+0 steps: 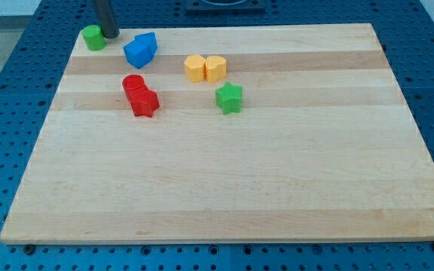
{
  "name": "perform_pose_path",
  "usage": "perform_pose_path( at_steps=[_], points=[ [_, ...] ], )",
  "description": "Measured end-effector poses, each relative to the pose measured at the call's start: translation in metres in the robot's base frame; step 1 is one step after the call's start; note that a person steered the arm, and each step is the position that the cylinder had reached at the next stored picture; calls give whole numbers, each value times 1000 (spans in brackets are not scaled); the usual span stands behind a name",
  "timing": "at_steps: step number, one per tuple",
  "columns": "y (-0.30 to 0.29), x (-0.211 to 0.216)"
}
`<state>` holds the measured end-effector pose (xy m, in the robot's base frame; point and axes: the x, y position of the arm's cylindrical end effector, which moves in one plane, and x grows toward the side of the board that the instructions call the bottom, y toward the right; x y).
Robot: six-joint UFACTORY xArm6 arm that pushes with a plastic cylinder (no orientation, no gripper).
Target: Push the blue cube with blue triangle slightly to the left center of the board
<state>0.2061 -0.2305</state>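
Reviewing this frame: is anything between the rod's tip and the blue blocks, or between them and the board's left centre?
My tip sits at the view's top left, beside the green block; nothing lies between it and the blue blocks. Just below them, the red blocks stand near the path toward the left centre.

I work in what looks like a lab or robot test room. My wooden board (224, 173) lies on a blue bench (6, 90) whose top is a metal plate drilled with a regular grid of small holes, the kind used for bolting down equipment. On the board sit small plastic blocks in plain colours, such as a green cylinder (93, 37) and a yellow block (195, 68), laid out like trial pieces. At the view's upper left, past the bench, a pale floor shows.
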Motion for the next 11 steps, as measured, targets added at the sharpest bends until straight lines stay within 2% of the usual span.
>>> perform_pose_path(
  at_steps=[2,5,8,11],
  points=[
    [12,0],
    [94,-1],
    [100,6],
    [65,69]
  ],
)
